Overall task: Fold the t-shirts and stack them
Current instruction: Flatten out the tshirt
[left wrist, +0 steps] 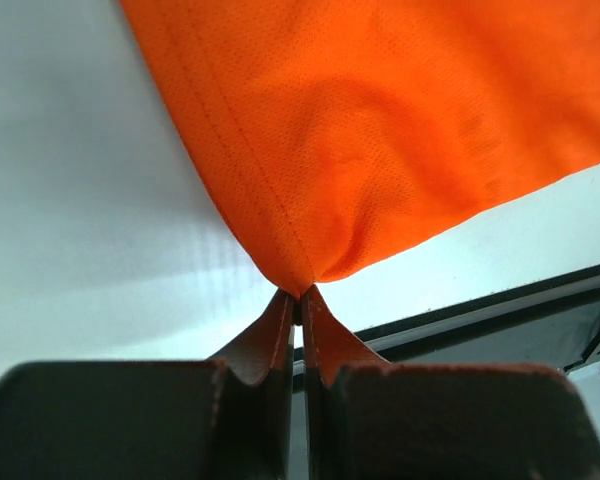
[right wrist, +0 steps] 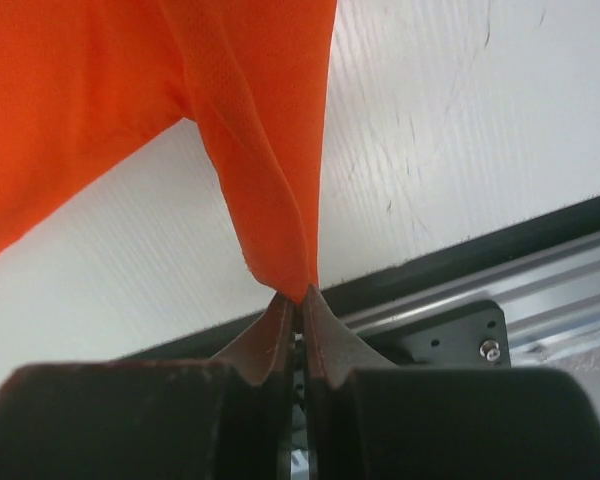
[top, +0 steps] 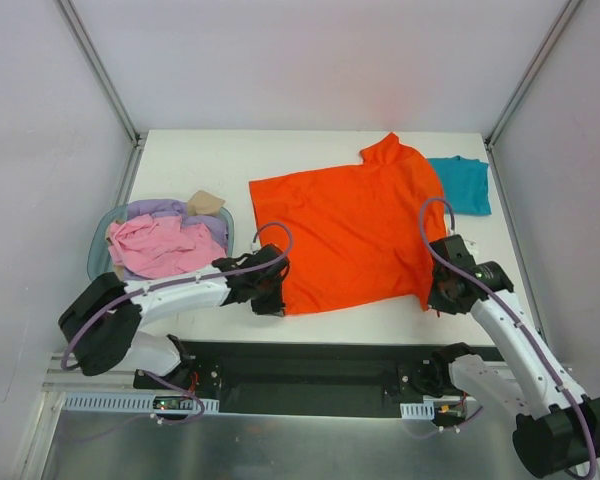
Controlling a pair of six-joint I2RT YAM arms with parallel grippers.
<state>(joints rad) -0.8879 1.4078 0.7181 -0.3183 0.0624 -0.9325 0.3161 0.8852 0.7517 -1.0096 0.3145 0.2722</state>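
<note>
A large orange-red t-shirt (top: 352, 232) lies spread on the white table, one sleeve pointing to the far edge. My left gripper (top: 277, 300) is shut on its near left hem corner (left wrist: 298, 285). At the near right corner (right wrist: 302, 290) my right gripper (top: 432, 300) is likewise shut on the cloth. A teal t-shirt (top: 462, 184) lies folded at the far right, partly under the orange one. Pink (top: 158, 245), lavender (top: 160, 209) and tan (top: 206, 203) shirts are heaped at the left.
The translucent blue basket (top: 97, 247) holding the heaped shirts stands at the table's left side. The table's near edge and a black rail (top: 330, 355) run just on the near side of both grippers. Frame posts (top: 98, 65) rise at the far corners.
</note>
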